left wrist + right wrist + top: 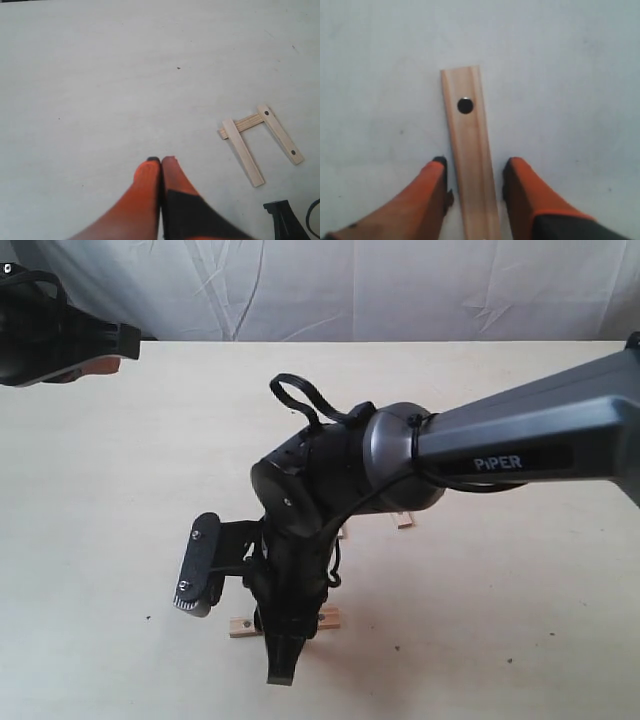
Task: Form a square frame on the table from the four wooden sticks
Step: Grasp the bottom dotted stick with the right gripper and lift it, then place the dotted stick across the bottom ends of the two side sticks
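Wooden stick [469, 145] lay on the bench [560, 75] inside the released right hand [476, 162]; the left hand [161, 160] hung clenched, empty.

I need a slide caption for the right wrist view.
Open orange-tipped right tool straddles a flat light-wood stick with a dark hole on the pale table.

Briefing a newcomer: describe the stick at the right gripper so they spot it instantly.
On the pale table, find the right gripper. A wooden stick lies between its open jaws, with a dark hole near its end, apart from the three-stick U.
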You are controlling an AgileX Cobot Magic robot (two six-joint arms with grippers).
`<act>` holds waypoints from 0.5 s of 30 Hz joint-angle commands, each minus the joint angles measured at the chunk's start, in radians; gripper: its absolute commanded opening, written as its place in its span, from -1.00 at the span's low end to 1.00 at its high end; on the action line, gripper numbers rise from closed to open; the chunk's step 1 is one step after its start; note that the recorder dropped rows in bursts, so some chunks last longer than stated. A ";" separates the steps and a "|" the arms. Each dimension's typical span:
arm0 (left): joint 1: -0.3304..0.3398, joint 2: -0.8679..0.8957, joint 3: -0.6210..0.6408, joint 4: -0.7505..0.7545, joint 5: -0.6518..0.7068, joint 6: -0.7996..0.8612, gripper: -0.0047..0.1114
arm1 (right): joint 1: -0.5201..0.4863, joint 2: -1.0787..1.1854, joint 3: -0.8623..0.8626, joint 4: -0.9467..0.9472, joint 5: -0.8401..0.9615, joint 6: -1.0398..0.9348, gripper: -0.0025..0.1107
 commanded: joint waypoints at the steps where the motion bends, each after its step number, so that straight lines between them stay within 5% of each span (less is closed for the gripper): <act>1: 0.000 -0.006 0.001 -0.010 -0.016 0.002 -0.91 | 0.002 0.008 -0.006 -0.009 0.046 -0.001 -0.65; 3: 0.000 -0.006 0.001 -0.010 -0.018 0.002 -0.91 | 0.002 0.002 -0.008 -0.009 0.057 -0.003 -0.96; 9: 0.000 -0.006 0.001 -0.010 -0.025 0.002 -0.91 | -0.039 -0.084 -0.055 -0.132 0.172 -0.011 -0.96; 15: 0.000 -0.006 0.001 -0.006 -0.029 0.002 -0.91 | -0.226 -0.160 -0.066 -0.134 0.112 -0.210 -0.97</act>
